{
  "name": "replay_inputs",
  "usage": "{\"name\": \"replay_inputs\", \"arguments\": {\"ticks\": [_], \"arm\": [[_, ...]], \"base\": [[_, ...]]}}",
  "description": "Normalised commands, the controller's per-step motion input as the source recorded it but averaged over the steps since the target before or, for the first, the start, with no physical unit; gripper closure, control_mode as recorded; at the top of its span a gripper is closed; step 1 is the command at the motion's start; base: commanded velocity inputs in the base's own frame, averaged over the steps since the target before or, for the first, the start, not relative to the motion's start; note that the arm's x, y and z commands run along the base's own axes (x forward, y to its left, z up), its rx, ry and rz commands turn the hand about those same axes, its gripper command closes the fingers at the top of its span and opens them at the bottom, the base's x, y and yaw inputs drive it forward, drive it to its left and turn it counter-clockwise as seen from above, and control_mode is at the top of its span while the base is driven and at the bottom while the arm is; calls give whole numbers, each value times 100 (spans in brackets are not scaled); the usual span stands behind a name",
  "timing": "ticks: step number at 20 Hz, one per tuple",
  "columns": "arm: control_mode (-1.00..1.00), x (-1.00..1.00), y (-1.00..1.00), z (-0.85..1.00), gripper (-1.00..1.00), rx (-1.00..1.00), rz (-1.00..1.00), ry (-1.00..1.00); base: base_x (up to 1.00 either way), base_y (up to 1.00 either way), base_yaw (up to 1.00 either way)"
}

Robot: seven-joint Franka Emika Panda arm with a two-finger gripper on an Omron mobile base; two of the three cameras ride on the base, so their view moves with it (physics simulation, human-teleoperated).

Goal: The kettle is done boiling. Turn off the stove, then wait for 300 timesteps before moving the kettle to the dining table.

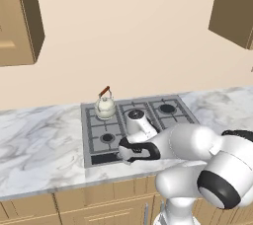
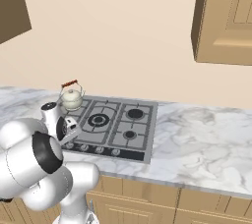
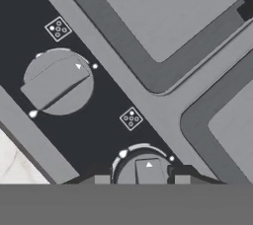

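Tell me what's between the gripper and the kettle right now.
In the left base view, bare grate and one empty burner of the stove lie between the gripper, down at the knobs, and the kettle.

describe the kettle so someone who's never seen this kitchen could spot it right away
Start at the grey steel stove set into the marbled counter. On its back-left burner, seen from the robot, sits the kettle: small, squat and cream-white. Its arched wire handle with a reddish-brown bar sets it apart, and nothing else stands on the black grates.
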Motion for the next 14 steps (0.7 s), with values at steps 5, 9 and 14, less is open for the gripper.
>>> {"name": "replay_inputs", "arguments": {"ticks": [5,9,14], "arm": [[-100,0,-10,-11,100,5,-3,4],[-100,0,-1,-9,100,3,-12,4],[-100,0,0,-11,100,1,-20,1]], "base": [[0,0,0],[0,0,0],[0,0,0]]}}
